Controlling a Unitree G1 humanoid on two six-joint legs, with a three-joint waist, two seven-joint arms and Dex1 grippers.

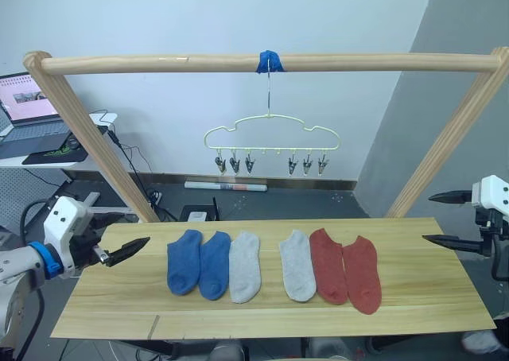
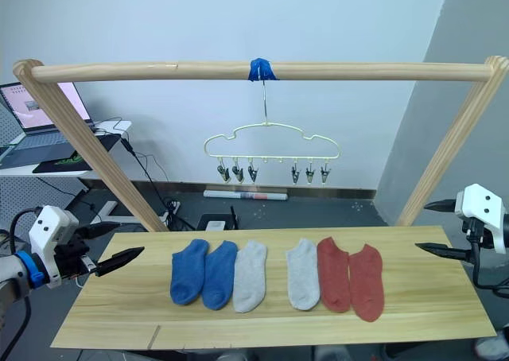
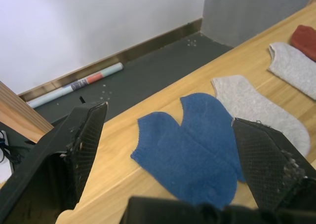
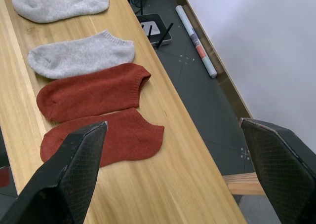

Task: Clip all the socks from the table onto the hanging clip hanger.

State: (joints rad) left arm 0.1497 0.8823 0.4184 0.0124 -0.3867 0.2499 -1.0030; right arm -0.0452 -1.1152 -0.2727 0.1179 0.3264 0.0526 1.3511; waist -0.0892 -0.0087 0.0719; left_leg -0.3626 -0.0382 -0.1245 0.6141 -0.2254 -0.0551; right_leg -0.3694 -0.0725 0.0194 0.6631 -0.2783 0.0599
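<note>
The left gripper (image 1: 127, 252) hangs well above its end of the table (image 1: 413, 297), fingers spread and holding nothing. The right gripper (image 1: 447, 218) does the same at the other end, jaws wide and empty. Both look parked clear of the work, so either arm can reach inward without crossing the other.

Between the two grippers lie all six socks, toes toward the robot, cuffs away. Nearest the left gripper is the blue pair (image 1: 199, 263), edges touching. Beside them is a grey sock (image 1: 245, 265), then a small gap, then the second grey sock (image 1: 297, 264). The red pair (image 1: 345, 271) sits closest to the right gripper. The row is laid flat and side by side, probably so each cuff can be pinched alone (the touching edges may still drag a neighbour).

Beyond and above the socks, midway between the grippers, the hanger (image 1: 270, 135) dangles from a wooden pole (image 1: 159, 62), held there by blue tape (image 1: 270, 60). Its clips (image 1: 235, 164) hang in two groups of three, all bare, so nothing has been hung yet.
</note>
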